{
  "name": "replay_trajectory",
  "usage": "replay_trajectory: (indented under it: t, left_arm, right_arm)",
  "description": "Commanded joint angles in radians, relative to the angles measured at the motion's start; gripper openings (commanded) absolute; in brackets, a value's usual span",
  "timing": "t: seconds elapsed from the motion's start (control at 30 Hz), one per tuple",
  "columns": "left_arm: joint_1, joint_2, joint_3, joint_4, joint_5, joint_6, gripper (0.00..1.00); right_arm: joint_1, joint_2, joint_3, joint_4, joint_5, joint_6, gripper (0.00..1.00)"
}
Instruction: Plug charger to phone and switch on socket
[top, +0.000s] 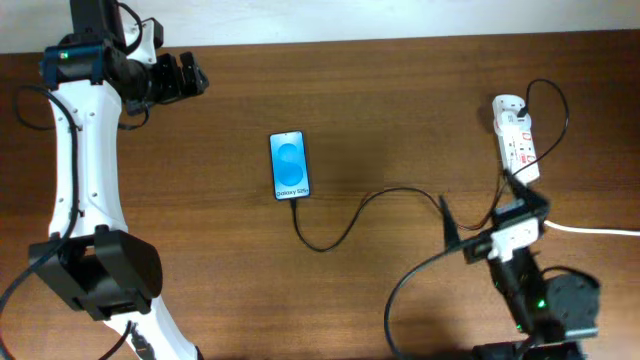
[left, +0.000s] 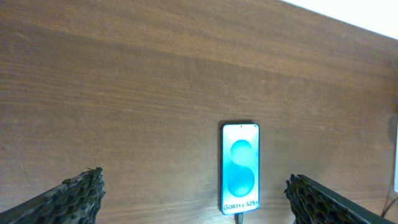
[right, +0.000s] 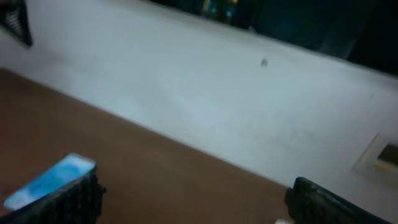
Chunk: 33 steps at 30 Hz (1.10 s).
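Observation:
The phone (top: 289, 165) lies flat mid-table with its blue "Galaxy S25" screen up. It also shows in the left wrist view (left: 239, 168) and, blurred, in the right wrist view (right: 50, 182). The thin black charger cable (top: 330, 240) runs from the phone's bottom edge, where its plug tip (left: 239, 218) sits in the port, and curves right toward the socket. The white socket (top: 517, 135) lies at the far right with red marks on its face. My left gripper (top: 188, 75) (left: 194, 180) is open and empty, far left of the phone. My right gripper (top: 490, 212) (right: 194, 183) is open and empty, just below the socket.
The socket's thick white cord (top: 600, 231) runs off the right edge. A white wall (right: 205, 106) borders the table's far edge. The right arm's base (top: 560, 305) sits at the bottom right and the left arm's base (top: 100, 270) at the bottom left.

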Motion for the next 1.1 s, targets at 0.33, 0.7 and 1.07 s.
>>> replay_trajectory:
  t: [0.33,0.7,1.07]
  left_arm:
    - [0.002,0.005,0.000,0.001,-0.003,-0.009,0.99]
    - [0.002,0.005,0.000,0.001,-0.003,-0.008,0.99]
    - [0.002,0.005,0.000,0.001,-0.003,-0.009,0.99]
  right_arm:
    - [0.002,-0.327,-0.390,0.000,-0.014,0.006,0.98]
    - [0.002,-0.327,-0.389,-0.026,-0.014,0.007,0.98]
    - [0.002,-0.327,-0.389,-0.026,-0.014,0.007,0.98]
